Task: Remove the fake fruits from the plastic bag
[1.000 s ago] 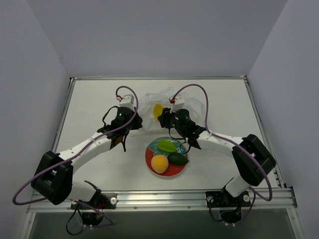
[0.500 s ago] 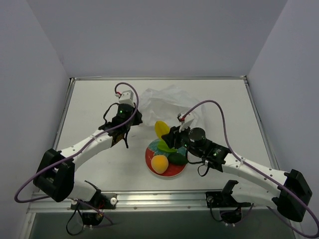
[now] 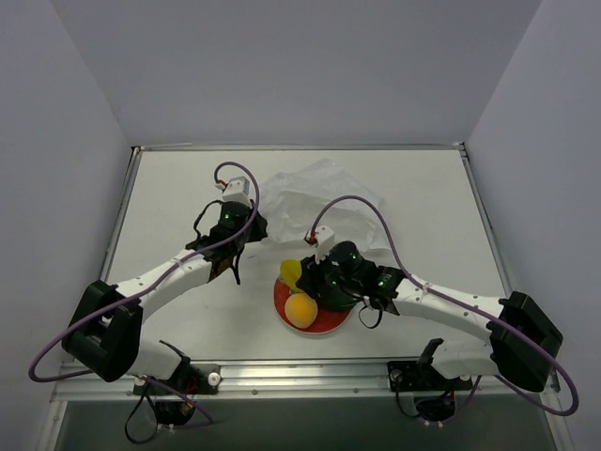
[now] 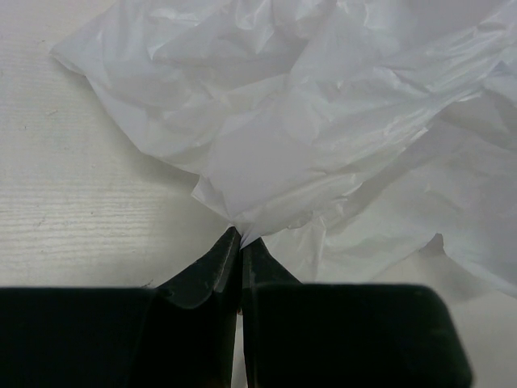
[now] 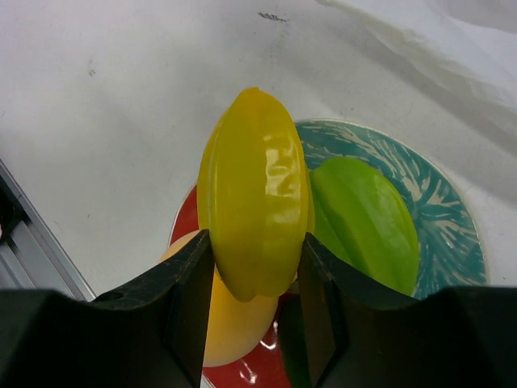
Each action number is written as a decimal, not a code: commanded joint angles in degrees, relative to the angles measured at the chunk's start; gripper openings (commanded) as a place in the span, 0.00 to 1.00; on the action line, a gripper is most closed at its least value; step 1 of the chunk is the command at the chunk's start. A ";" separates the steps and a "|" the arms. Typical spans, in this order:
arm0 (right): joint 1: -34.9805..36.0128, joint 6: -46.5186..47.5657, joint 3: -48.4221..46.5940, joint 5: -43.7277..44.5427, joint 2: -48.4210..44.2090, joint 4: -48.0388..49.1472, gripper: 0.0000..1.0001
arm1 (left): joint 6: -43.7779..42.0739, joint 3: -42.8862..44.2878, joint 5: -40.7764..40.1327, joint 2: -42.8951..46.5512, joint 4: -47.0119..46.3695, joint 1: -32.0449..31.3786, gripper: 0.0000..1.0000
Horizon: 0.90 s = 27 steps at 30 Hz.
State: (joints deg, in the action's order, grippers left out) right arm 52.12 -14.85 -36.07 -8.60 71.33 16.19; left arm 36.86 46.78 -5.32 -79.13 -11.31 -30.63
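The plastic bag (image 3: 315,193) lies crumpled at the back of the table. My left gripper (image 3: 250,228) is shut on a pinched corner of its film (image 4: 242,222), and wrinkled film (image 4: 339,121) fills that wrist view. My right gripper (image 3: 299,279) is shut on the yellow-green pointed fruit (image 5: 257,190), which hangs just above the red-and-teal plate (image 5: 452,242). Below it on the plate lie the round orange-yellow fruit (image 5: 222,327) and the bright green fruit (image 5: 363,218). From above I see the held fruit (image 3: 291,272) and the orange one (image 3: 300,308); my right arm covers part of the plate (image 3: 329,326).
The metal rail (image 3: 300,376) runs along the table's near edge, close to the plate. Purple cables loop over both arms. Walls close the table in at the back and on both sides.
My right gripper carried the yellow-green fruit from the bag's mouth toward the near edge and now holds it over the plate. The left gripper kept its grip on the bag.
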 commanded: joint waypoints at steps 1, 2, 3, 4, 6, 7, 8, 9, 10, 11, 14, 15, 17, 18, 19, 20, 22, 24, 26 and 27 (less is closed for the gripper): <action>-0.17 2.55 -3.91 -0.81 1.61 -0.27 0.18 | 0.67 0.24 0.75 2.93 -2.84 0.31 0.02; -0.17 3.07 -4.26 -0.37 1.79 -0.62 0.19 | 0.67 -0.20 0.84 2.93 -3.27 0.31 0.02; -0.26 3.25 -4.35 -0.36 1.97 -0.72 0.20 | 0.67 -0.38 1.01 2.84 -3.54 0.22 0.02; -0.18 3.42 -4.44 -0.36 2.23 -0.80 0.21 | 0.75 -0.55 1.19 2.76 -3.80 0.31 0.02; -0.26 3.95 -4.62 -0.45 2.24 -1.07 0.26 | 0.84 -0.90 1.54 2.41 -4.42 0.31 0.02; -0.35 4.04 -4.53 -0.37 2.50 -1.24 0.27 | 0.84 -0.99 1.72 2.32 -4.86 0.22 0.02; -0.44 4.30 -4.62 -0.28 2.76 -1.42 0.29 | 0.93 -1.25 1.98 2.23 -5.12 0.22 0.02; -0.61 4.65 -5.14 -0.28 3.02 -1.68 0.30 | 1.02 -1.43 1.98 2.23 -5.39 0.22 0.02; -0.70 4.83 -5.41 -0.45 3.72 -1.94 0.30 | 1.02 -1.52 2.07 2.23 -5.74 0.22 0.02; -0.70 5.09 -5.76 -0.80 4.16 -2.03 0.30 | 1.11 -1.52 2.24 2.23 -5.83 0.31 0.02; -0.79 6.15 -7.69 -2.12 6.62 -2.65 0.30 | 1.19 -1.61 2.60 2.23 -6.35 0.22 0.03; -0.79 6.41 -8.65 -2.03 7.76 -2.91 0.30 | 1.19 -1.70 2.77 2.32 -6.36 0.22 0.02; -0.79 7.03 -9.27 -1.60 8.73 -3.35 0.30 | 1.19 -1.78 2.86 2.58 -6.44 0.22 0.03; -0.79 7.03 -9.54 -1.42 9.09 -3.61 0.31 | 1.19 -1.96 2.95 2.67 -6.44 0.31 0.02; -0.88 7.12 -9.89 -1.07 9.79 -3.96 0.31 | 1.11 -2.05 3.04 2.67 -6.53 0.22 0.02; -0.88 7.03 -9.98 -0.98 10.14 -4.06 0.31 | 1.11 -2.14 3.04 2.76 -6.53 0.31 0.02; -0.88 6.77 -10.33 -0.89 10.67 -4.14 0.32 | 1.19 -2.31 3.30 2.67 -6.97 0.31 0.02; -0.79 6.42 -10.42 -0.63 10.93 -4.23 0.34 | 1.37 -2.66 3.39 2.58 -7.41 0.22 0.02; -0.79 6.33 -10.94 -0.37 11.72 -5.11 0.34 | 1.63 -2.84 3.56 2.40 -7.85 0.31 0.02; -0.79 6.33 -11.03 -0.19 12.16 -5.37 0.34 | 1.63 -3.01 3.65 2.40 -8.02 0.22 0.02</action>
State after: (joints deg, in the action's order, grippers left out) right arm 51.68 -8.88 -44.45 -9.45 82.70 12.03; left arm 37.80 43.16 -2.33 -78.41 -16.34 -30.63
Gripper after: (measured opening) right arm 0.370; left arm 0.028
